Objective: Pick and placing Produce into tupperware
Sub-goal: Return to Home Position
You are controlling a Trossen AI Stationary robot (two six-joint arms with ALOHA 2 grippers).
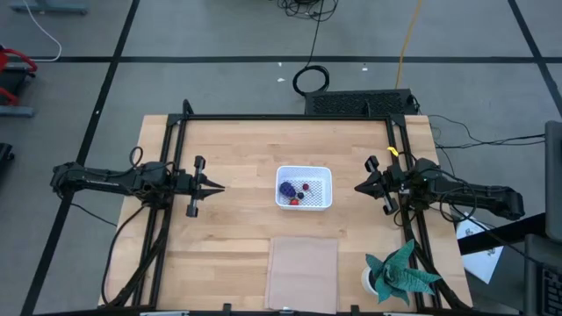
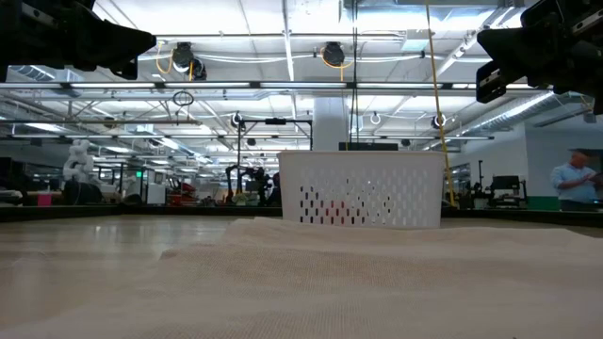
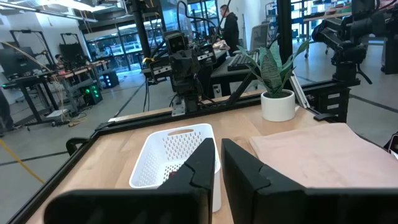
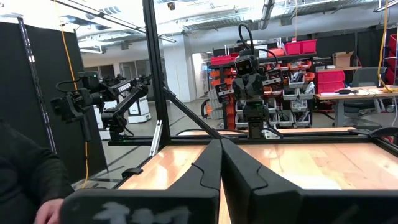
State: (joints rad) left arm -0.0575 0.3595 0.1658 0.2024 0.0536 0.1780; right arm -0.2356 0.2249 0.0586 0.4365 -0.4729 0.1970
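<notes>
Produce (image 1: 289, 190) all looks to be sitting inside the tupperware (image 1: 304, 168), which is in the middle of the worktop (image 1: 237, 228), right between the two arms. I can make out the purple-blue bunch (image 1: 286, 187) on the left-arm side and a couple of red bits (image 1: 305, 186) beside it (the smallest berries are too tiny to count for sure).

Left claw (image 1: 219, 186) is closed on nothing and hangs well apart from the container. Right claw (image 1: 357, 187) is the same, fingers pressed together and empty, a bit nearer to its side of the container but not touching.

What could go wrong from here? Honestly not much, as far as I can tell. The container looks light, so a claw swinging low on the way home could clip a wall and shove or tip it, and those little fruits would roll out. The right arm also has the teal paper plant (image 1: 400, 274) near it, so a wide swing there might knock it over. The pale sheet (image 1: 302, 263) lies flat in front and looks harmless.

Orientation: the tupperware sits upright, mouth up, edges roughly square to the worktop. It's only slightly longer than deep, with that long axis running from one arm toward the other.
</notes>
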